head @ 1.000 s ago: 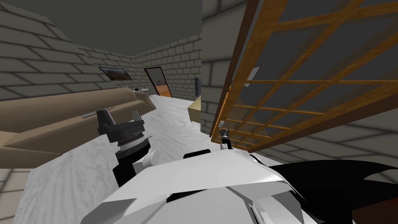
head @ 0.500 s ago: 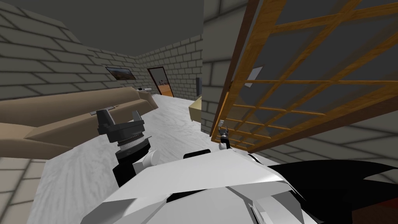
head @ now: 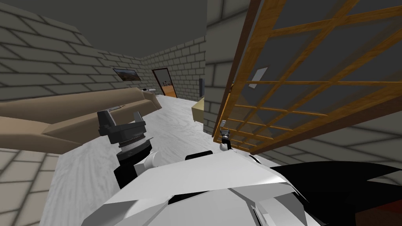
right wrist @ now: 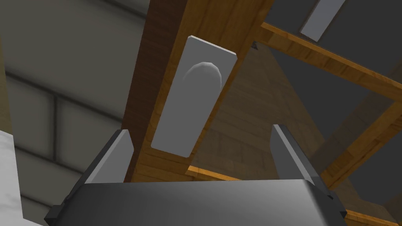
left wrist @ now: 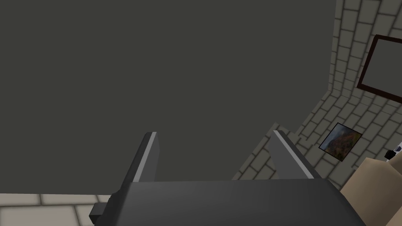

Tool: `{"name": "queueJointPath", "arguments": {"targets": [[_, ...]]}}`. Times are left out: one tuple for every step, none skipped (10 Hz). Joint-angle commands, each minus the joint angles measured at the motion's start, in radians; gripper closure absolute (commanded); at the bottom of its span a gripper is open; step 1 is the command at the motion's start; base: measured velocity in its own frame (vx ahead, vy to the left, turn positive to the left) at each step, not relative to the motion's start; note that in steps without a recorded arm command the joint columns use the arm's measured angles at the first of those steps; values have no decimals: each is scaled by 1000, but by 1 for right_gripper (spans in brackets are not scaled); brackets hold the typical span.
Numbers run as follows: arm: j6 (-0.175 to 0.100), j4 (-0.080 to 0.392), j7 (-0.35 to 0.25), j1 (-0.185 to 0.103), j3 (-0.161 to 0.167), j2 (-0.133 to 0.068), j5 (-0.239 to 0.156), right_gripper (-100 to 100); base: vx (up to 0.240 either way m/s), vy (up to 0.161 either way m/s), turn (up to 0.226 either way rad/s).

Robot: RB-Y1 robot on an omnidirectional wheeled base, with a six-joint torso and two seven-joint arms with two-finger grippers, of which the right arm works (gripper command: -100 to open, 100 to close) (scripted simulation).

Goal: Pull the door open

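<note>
Empty, spread fingers (right wrist: 112,157) of right gripper (right wrist: 200,128) face plate (right wrist: 194,98) on wooden door (right wrist: 172,31); brick walls (head: 47,66), white floor (head: 172,125).

1. One wooden lattice door (head: 261,43).
2. Two grey plates: one (right wrist: 172,129) on the door's edge post, one plain (right wrist: 318,15) seen through a pane of the door.
3. One round knob (right wrist: 204,74), on the edge-post plate.
4. Two pincers, two fingers each: the right pincer (right wrist: 200,129) just beside the door's edge post, the left pincer (head: 120,116) well apart from the door.
5. One tan sofa (head: 90,110), well apart from the door.
6. One pale yellow cabinet (head: 198,110), near the door's edge.
7. One framed picture (head: 126,74), far from the door.
8. One open doorway (head: 167,83), far from the door.
</note>
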Motion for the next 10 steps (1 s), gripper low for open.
{"name": "queueJointPath", "arguments": {"targets": [[4,-7,-48,-3,-6,9,-8,-100,-60,-21,52],[7,-10,-75,-6,-11,17,-14,-100,-84,-25,74],[7,-10,-87,-6,-11,17,-14,-100,-59,-11,34],[9,-14,-125,-9,-16,25,-20,-100,-62,-2,50],[11,-17,-151,-12,-20,32,-26,-100,-81,-5,75],[11,-17,-162,-12,-20,32,-26,-100,-61,-8,22],[13,-20,-197,-15,-24,38,-31,-100,-60,-14,32],[15,-23,-225,-17,-27,44,-35,-100,-78,-12,69],[16,-25,-254,-19,-30,49,-39,-100,-81,-14,57],[17,-27,-276,-20,-32,53,-42,-100,-78,-15,33]]}}
